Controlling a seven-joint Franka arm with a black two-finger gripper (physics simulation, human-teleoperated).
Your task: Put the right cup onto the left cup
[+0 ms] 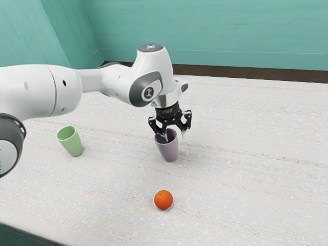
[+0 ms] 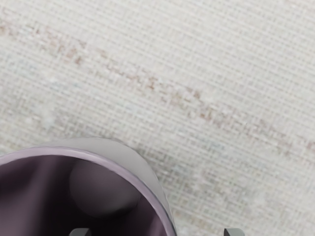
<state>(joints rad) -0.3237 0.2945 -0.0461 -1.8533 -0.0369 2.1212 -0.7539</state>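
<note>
Beneath the opened gripper [image 1: 176, 136], the purple cup [image 1: 170, 151] stands upright, its rim [image 2: 160, 208] between the fingers [image 2: 234, 232]; a centred, gentle closure should limit tipping. Well apart: the green cup [image 1: 73, 144].

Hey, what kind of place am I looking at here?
Probably a plain simulated room set up for robot tests: a robot arm over a pale, woven-looking tabletop, with teal walls behind.
</note>
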